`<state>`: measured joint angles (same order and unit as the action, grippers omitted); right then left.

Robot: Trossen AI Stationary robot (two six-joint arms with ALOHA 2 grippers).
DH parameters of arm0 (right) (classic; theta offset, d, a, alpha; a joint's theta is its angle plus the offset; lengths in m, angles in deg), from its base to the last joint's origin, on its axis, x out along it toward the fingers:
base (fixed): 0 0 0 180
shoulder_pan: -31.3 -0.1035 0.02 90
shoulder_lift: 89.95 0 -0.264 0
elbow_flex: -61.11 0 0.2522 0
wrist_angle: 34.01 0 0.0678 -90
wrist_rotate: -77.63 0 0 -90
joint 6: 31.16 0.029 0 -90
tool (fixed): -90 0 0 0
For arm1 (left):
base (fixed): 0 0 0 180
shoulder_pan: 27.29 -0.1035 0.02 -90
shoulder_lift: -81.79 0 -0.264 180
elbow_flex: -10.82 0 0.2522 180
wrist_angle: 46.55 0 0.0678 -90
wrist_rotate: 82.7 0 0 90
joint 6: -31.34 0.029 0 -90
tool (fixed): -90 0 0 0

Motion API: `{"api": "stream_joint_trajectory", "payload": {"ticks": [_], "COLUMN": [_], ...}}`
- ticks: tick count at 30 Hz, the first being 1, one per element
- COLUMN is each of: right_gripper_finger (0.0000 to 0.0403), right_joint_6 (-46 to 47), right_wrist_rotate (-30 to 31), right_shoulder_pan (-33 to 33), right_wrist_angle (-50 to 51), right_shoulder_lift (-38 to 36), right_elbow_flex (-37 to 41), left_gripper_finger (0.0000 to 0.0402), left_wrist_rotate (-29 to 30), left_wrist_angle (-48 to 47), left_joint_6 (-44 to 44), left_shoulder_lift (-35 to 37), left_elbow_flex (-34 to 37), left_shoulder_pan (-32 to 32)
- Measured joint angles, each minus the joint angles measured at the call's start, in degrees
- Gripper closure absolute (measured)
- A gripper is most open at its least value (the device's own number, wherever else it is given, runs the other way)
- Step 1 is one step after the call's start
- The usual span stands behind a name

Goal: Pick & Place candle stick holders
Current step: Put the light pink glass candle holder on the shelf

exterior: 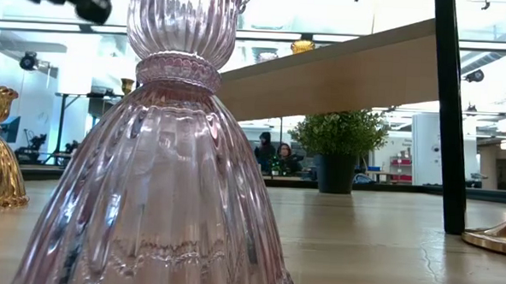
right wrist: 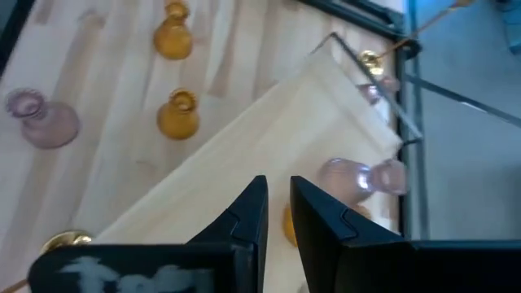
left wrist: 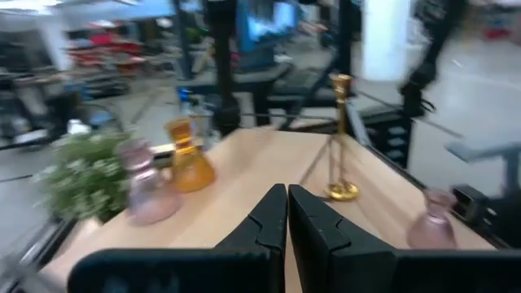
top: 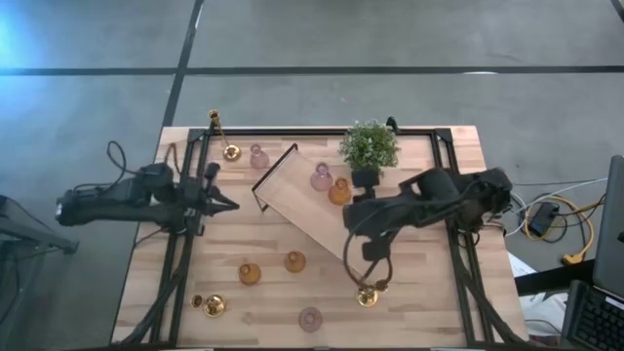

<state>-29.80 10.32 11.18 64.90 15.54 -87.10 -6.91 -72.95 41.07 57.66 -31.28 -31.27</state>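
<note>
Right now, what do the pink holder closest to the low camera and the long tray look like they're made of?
The pink holder looks like ribbed, see-through tinted glass with a glossy shine. The tray looks like pale, matte unfinished wood with visible grain, and has thin black legs, probably metal wire.

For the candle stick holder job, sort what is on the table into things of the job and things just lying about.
Job:
pink holders
amber holders
brass holders
tall-stemmed brass holder
wooden tray, with two holders on it

Lying about:
potted plant
</note>
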Motion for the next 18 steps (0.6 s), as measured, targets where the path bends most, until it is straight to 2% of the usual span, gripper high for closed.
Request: {"api": "stream_joint_trajectory", "payload": {"ticks": [8, 13, 18], "right_gripper_finger": [0.0354, 0.0353, 0.0355], "right_joint_6": [0.2, 0.2, 1.1], "right_wrist_rotate": [0.5, 0.5, 0.4], "right_shoulder_pan": [2.9, 4.2, 5.0], "right_wrist_angle": [0.3, 1.7, 2.1], "right_shoulder_lift": [-2.1, -3.1, -3.5], "right_elbow_flex": [0.0, 0.0, 0.0], "left_gripper_finger": [0.0383, 0.0383, 0.0383], "left_wrist_rotate": [-4.8, -1.4, 3.7], "left_wrist_angle": [-3.3, -4.1, -8.9], "left_joint_6": [7.5, 12.8, 13.2], "left_shoulder_lift": [-19.3, -26.7, -33.3], "left_elbow_flex": [-12.3, -18.4, -23.8], "left_shoulder_pan": [5.6, 13.6, 20.0]}}
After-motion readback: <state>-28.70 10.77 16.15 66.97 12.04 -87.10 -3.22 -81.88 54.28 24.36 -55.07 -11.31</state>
